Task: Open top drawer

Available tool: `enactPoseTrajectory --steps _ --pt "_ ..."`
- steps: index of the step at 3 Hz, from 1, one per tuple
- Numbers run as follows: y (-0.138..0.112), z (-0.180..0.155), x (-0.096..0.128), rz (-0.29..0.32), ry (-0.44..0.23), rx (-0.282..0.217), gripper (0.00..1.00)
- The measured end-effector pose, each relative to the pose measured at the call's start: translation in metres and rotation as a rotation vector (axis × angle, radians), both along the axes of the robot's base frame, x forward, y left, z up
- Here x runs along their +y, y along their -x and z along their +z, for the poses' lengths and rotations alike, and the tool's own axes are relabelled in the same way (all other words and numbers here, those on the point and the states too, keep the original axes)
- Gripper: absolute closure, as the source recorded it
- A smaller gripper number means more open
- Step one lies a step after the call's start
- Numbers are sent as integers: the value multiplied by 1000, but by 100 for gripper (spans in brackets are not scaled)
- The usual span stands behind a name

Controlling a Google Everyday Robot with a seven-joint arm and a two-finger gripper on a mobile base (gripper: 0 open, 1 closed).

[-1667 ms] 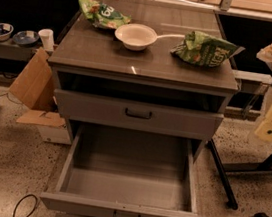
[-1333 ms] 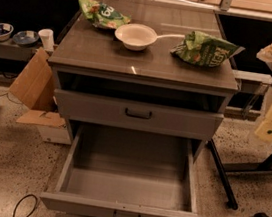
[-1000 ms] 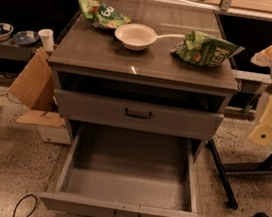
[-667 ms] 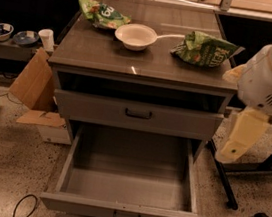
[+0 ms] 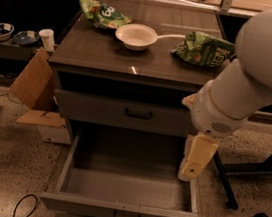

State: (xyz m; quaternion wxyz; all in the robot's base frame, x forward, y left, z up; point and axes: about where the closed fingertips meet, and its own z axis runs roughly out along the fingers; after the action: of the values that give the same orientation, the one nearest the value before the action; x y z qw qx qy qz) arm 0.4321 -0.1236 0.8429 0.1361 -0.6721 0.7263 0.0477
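The top drawer (image 5: 100, 109) is a wide grey front under the dark cabinet top, with a small dark bar handle (image 5: 138, 114) at its centre. It sits pushed in, with a dark gap above it. My white arm (image 5: 244, 90) comes in from the upper right. My cream gripper (image 5: 188, 172) hangs from it, pointing down over the right side of the open drawer below. It is to the right of and lower than the handle, apart from it, and holds nothing that I can see.
The deeper drawer below (image 5: 126, 212) is pulled far out and empty. On the cabinet top lie a white bowl (image 5: 136, 36) and two green chip bags (image 5: 103, 14) (image 5: 205, 48). A cardboard box (image 5: 33, 82) and a cup (image 5: 47, 39) stand left. Black stand legs (image 5: 256, 168) lie right.
My arm has swung in from the right edge toward the cabinet, and the gripper now hangs over the open lower drawer's right side. The drawers have not moved.
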Motion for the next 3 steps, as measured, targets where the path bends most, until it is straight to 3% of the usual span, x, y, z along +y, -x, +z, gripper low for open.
enactPoseTrajectory --steps 2,3 --pt "-18 -65 48 79 37 86 0" --pt "-39 -94 77 99 74 97 0"
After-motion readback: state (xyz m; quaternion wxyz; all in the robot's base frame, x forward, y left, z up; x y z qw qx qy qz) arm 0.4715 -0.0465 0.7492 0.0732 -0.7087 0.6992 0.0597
